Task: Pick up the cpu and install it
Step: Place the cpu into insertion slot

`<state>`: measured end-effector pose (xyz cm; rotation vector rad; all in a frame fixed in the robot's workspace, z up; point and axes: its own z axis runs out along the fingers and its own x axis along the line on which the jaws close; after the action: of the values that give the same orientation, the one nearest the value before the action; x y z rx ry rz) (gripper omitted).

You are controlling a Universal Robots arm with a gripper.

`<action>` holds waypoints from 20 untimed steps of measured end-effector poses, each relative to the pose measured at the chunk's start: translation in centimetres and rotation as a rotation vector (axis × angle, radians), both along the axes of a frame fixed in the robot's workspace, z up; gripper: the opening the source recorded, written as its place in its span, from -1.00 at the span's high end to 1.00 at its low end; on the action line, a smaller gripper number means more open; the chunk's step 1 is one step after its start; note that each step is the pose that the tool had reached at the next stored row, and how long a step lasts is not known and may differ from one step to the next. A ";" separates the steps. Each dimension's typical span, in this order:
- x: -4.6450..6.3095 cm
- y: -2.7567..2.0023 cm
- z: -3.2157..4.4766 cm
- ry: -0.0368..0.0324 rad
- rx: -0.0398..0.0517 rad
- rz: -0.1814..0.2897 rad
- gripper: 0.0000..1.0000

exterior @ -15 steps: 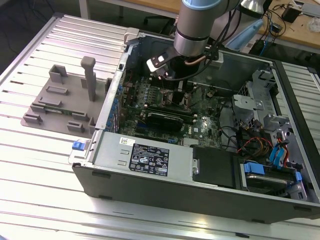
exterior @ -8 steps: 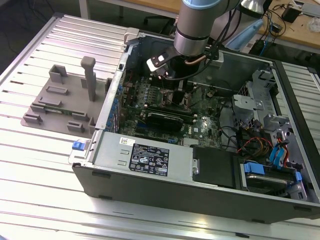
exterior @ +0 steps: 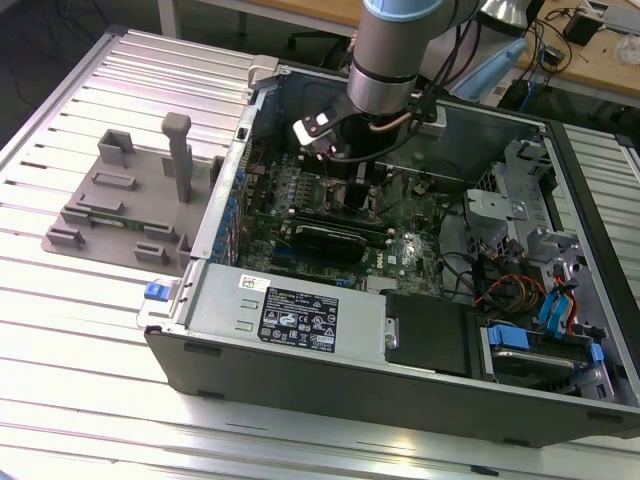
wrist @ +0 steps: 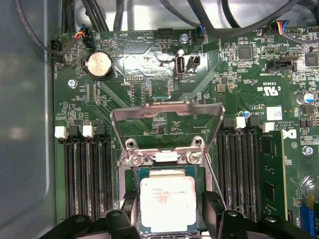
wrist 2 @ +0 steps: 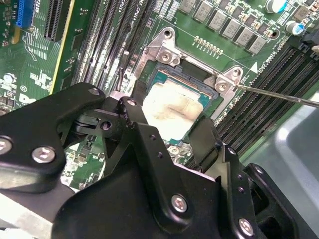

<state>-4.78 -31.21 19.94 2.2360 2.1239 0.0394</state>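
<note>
**Cpu in the socket, pincer around it**

The cpu [wrist: 167, 201] lay flat in its socket frame [wrist 2: 167, 55] on the motherboard [wrist: 234, 74], pale top plate up. The pincer [wrist: 169, 206] was closed to the chip's width. One black finger [wrist: 212, 214] stood against each of two opposite edges, so it had hold of the cpu. The metal load plate [wrist: 118, 124] stood hinged up just beyond the socket. Banks of black memory slots [wrist: 84, 179] ran along both sides of the socket. A coin cell [wrist: 99, 64] sat farther off on the board.

In the exterior view the arm [exterior: 395, 50] reached down into the open case [exterior: 400, 400] from twelve o'clock. A grey fixture [exterior: 130, 205] with an upright post lay at nine o'clock of the case, on the ribbed metal surface [exterior: 80, 400].
</note>
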 end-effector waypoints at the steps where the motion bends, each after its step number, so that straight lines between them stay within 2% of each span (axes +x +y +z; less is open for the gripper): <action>1: 0.0 -0.01 -0.03 0.0002 -0.0003 0.000 -0.26; 7: 0.0 0.00 -0.05 0.0000 0.0000 0.000 -0.26; 8: 0.0 0.00 -0.04 0.0001 -0.0003 0.000 -0.23; 9: 0.0 0.00 -0.04 0.0001 -0.0002 0.000 -0.07; 16: 0.0 0.00 -0.05 0.0000 -0.0001 0.000 -0.07; 18: 0.0 0.00 0.37 -0.0001 0.0001 0.000 -0.07; 20: 0.0 0.00 0.39 -0.0001 0.0000 0.005 -0.07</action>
<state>-4.78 -31.21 20.33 2.2305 2.1296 0.0397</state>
